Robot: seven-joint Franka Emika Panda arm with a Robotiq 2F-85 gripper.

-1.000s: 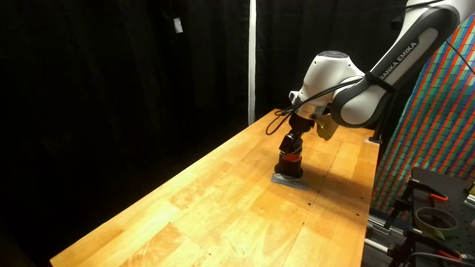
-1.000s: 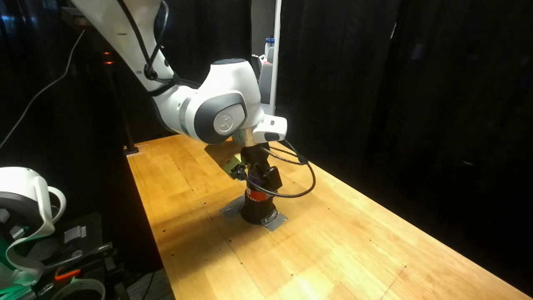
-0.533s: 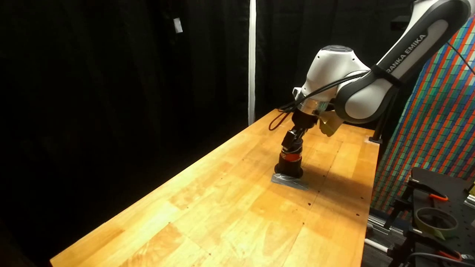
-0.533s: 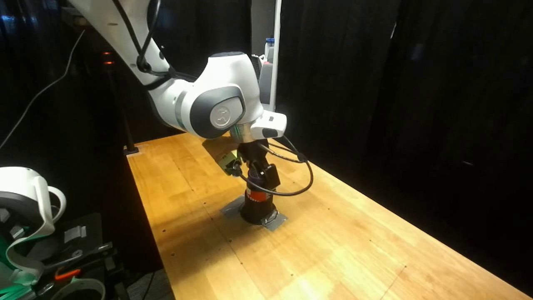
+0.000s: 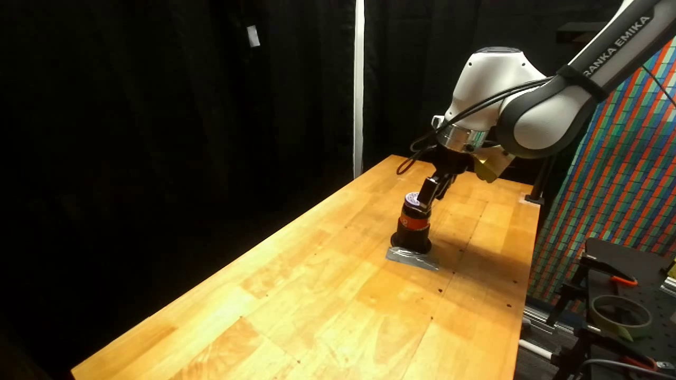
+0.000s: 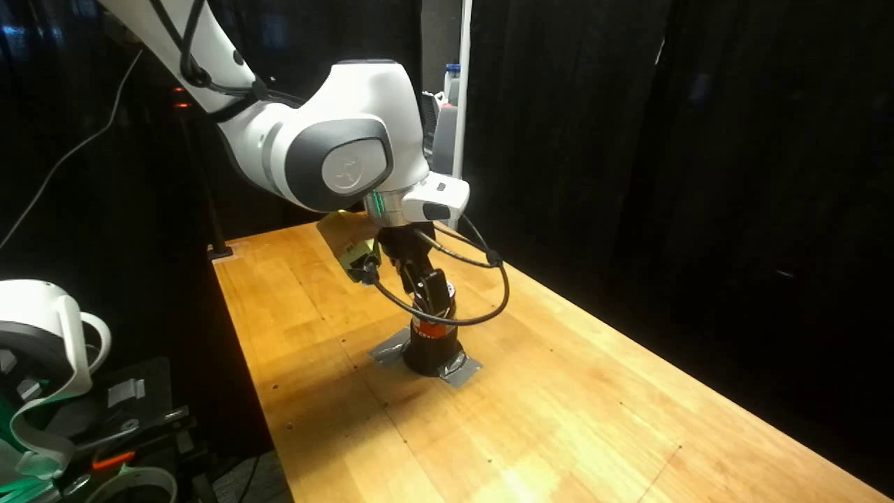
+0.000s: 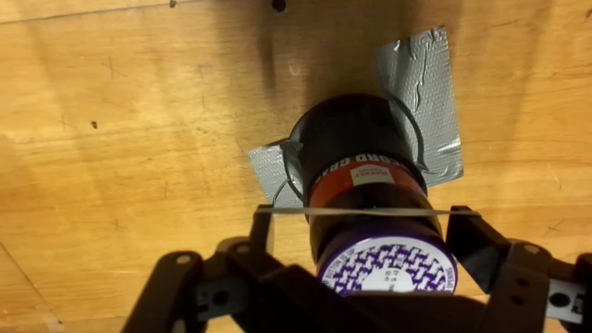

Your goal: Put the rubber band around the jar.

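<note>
The jar stands upright in a black holder on the table; it also shows in an exterior view. It has an orange-red label and a purple and white lid. My gripper is open at the jar's top, one finger on each side in the wrist view; it also shows in an exterior view. The pale rubber band is stretched between the two fingertips and crosses in front of the jar's dark shoulder. Only one strand shows; I cannot tell whether it passes behind the jar.
Grey tape strips hold the holder to the wooden table. A black cable loops out from the wrist past the jar. A roll of tape lies on a cart beside the table.
The arm has risen and moved right in one exterior view, left in another, tilting back off the jar's top. The lid now shows. The jar and holder have not moved.
</note>
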